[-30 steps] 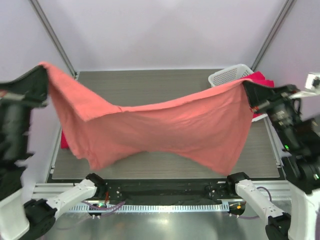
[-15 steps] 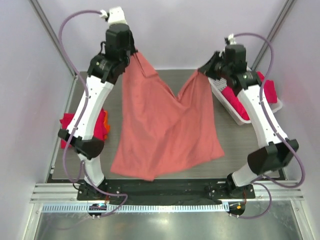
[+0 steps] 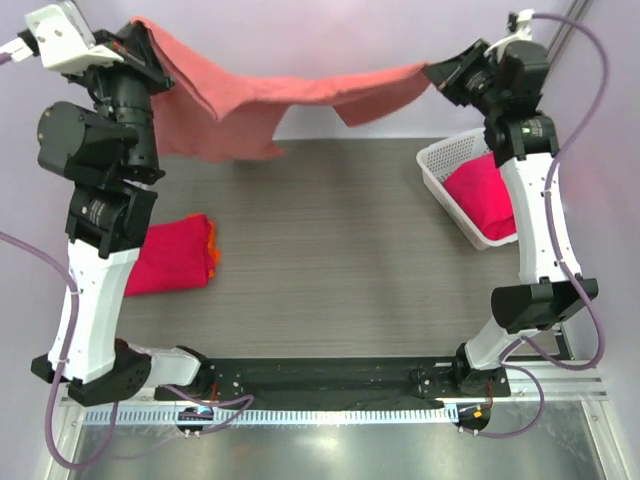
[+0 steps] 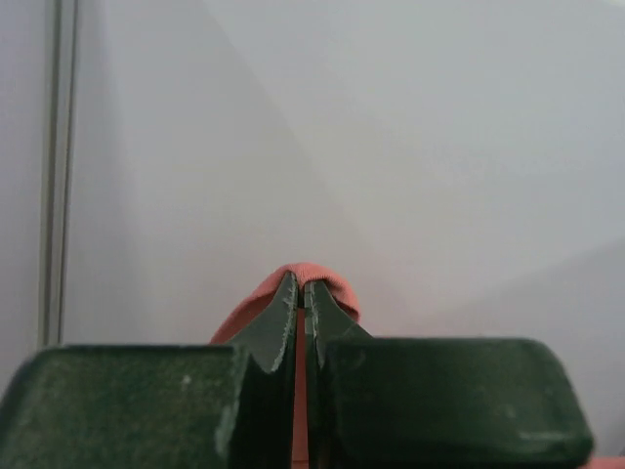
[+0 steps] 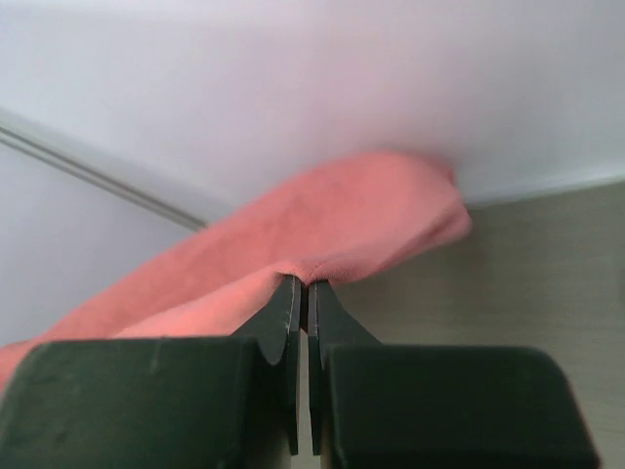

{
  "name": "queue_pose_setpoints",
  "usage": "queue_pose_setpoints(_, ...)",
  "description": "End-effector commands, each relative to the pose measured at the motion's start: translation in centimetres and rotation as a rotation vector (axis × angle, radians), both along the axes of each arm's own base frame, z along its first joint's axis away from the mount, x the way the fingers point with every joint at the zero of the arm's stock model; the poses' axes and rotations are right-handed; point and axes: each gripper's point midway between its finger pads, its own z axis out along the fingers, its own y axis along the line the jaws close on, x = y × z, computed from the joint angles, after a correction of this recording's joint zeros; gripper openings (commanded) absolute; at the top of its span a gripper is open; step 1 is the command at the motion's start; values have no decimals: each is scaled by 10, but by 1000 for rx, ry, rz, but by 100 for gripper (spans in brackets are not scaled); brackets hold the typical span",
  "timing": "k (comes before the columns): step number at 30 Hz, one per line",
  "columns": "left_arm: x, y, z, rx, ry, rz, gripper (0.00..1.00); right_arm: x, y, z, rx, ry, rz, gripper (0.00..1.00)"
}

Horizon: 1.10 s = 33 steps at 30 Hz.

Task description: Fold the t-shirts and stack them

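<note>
- 2 arms hold the salmon-pink t-shirt (image 3: 300, 92) aloft above the far edge of the table (image 3: 340, 260), its long axis running left to right between them.
- The left gripper (image 3: 138, 42) is clamped on 1 end of the cloth and the right gripper (image 3: 436, 73) on the other. Each wrist view shows pink fabric nipped between the tips.
- The cloth sags mid-span, with a loose flap hanging nearer the left arm.
- Laying it flat likely calls for both ends coming down and toward the bases together.
- A folded crimson t-shirt (image 3: 165, 255) lies at the table's left; a second crimson t-shirt (image 3: 485, 195) fills the white basket (image 3: 450, 150).
</note>
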Motion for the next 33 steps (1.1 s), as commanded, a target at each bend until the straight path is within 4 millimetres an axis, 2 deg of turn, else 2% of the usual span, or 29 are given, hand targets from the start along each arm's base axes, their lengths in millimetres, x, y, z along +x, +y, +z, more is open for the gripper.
queue_pose_setpoints(1,50,-24,-69,77,139,13,0,11,15,-76,17,150,89,1)
queue_pose_setpoints(2,56,-26,-91,76,181,12,0,8,18,-79,21,133,105,1)
queue_pose_setpoints(3,58,-28,-109,67,210,7,0,7,18,-91,22,146,117,1)
queue_pose_setpoints(4,60,-30,-146,33,268,-10,0,7,19,-127,20,197,124,1)
queue_pose_setpoints(5,59,-31,-165,12,302,-19,0,5,17,-141,17,216,124,1)
queue_pose_setpoints(6,55,-31,-182,-24,327,-34,0,-1,17,-150,15,227,129,1)
queue_pose_setpoints(7,50,-32,-226,-24,403,-47,0,-7,16,-183,9,293,136,1)
queue_pose_setpoints(8,46,-37,-245,-83,431,-92,0,-10,11,-195,-3,309,131,1)
queue_pose_setpoints(9,42,-40,-270,-95,475,-111,0,-19,8,-219,-9,357,133,1)
queue_pose_setpoints(10,38,-41,-314,-90,560,-116,0,-25,6,-229,-15,375,133,1)
queue_pose_setpoints(12,22,-44,-340,-165,601,-159,0,-42,-4,-260,-32,433,118,1)
queue_pose_setpoints(13,14,-43,-373,-168,673,-157,0,-48,-9,-269,-36,449,107,1)
queue_pose_setpoints(14,5,-44,-379,-183,681,-184,0,-54,-12,-277,-37,465,99,1)
queue_pose_setpoints(15,-1,-51,-386,-214,699,-232,0,-65,-27,-299,-32,512,69,1)
queue_pose_setpoints(17,-18,-56,-412,-216,754,-285,0,-80,-39,-305,-36,517,31,1)
queue_pose_setpoints(18,-24,-62,-422,-220,781,-322,0,-94,-44,-326,-44,560,15,1)
queue_pose_setpoints(19,-31,-63,-431,-232,808,-334,0,-101,-56,-322,-49,541,-23,1)
queue_pose_setpoints(20,-36,-65,-436,-236,821,-350,0,-111,-62,-330,-57,567,-46,1)
queue_pose_setpoints(21,-42,-65,-450,-239,846,-360,0,-121,-72,-347,-75,606,-92,1)
queue_pose_setpoints(24,-58,-74,-469,-232,915,-424,0,-151,-93,-360,-93,650,-202,1)
queue_pose_setpoints(25,-61,-75,-472,-227,931,-435,0,-154,-97,-368,-96,669,-224,1)
queue_pose_setpoints(26,-65,-79,-475,-219,947,-451,0,-165,-99,-365,-94,669,-248,1)
queue_pose_setpoints(27,-69,-81,-477,-213,960,-461,0,-174,-102,-375,-94,691,-278,1)
queue_pose_setpoints(28,-75,-80,-482,-203,987,-461,0,-180,-102,-376,-80,691,-294,1)
queue_pose_setpoints(30,-85,-80,-485,-196,1015,-457,0,-196,-103,-373,-68,658,-323,1)
queue_pose_setpoints(33,-97,-69,-482,-201,1025,-410,0,-212,-99,-366,-43,614,-331,1)
